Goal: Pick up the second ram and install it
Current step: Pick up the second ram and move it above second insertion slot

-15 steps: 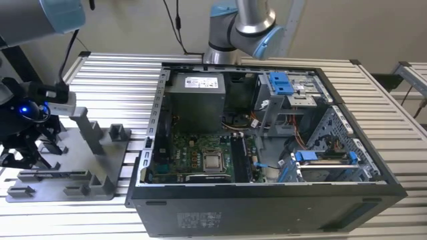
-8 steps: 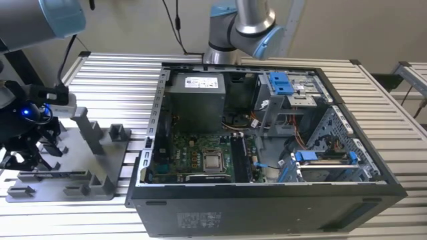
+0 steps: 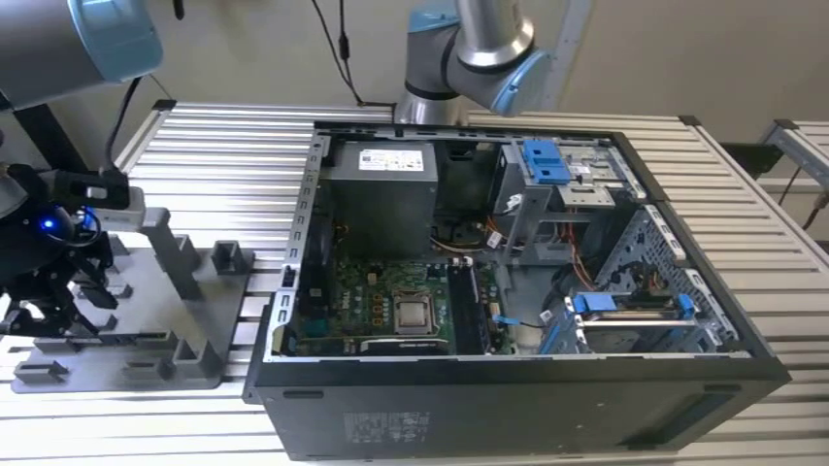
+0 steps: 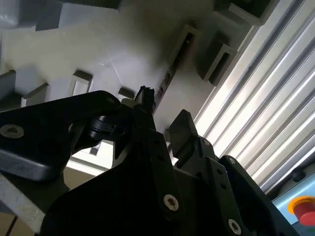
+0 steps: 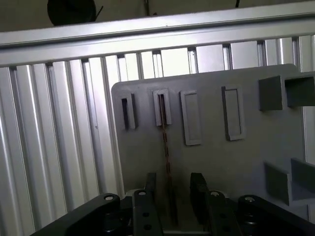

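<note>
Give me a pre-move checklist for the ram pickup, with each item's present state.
1. Ram stands on edge in its slot on the tray: ok.
2. Gripper straddles the ram, one finger on each side: ok.
3. Fingers open, with a gap to the ram on both sides: ok.
4. Fingers low enough on the ram for a firm hold: cannot tell.
5. Case lies open with the board exposed: ok.
6. Free memory slot on the board: cannot tell.
</note>
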Robot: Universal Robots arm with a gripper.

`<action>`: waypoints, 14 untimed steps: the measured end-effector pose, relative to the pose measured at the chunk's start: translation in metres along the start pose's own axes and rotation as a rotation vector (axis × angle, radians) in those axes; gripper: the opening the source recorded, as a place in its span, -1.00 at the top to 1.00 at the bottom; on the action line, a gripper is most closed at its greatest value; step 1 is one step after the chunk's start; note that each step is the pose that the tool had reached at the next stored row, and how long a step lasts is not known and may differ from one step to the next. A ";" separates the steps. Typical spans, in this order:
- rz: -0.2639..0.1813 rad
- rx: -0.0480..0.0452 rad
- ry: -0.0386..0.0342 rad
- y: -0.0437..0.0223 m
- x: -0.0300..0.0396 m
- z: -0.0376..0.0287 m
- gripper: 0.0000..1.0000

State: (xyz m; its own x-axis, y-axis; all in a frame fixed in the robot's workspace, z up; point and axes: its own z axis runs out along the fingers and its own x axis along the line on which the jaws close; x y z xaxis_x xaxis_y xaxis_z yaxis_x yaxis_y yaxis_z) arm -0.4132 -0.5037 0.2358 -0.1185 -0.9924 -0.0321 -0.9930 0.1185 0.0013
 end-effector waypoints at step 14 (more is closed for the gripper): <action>-0.011 -0.0003 0.0000 0.0003 0.0005 0.0036 0.16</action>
State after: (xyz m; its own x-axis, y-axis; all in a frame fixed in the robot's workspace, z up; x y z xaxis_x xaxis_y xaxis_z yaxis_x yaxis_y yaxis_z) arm -0.4135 -0.5040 0.2322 -0.1080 -0.9936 -0.0322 -0.9942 0.1080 0.0013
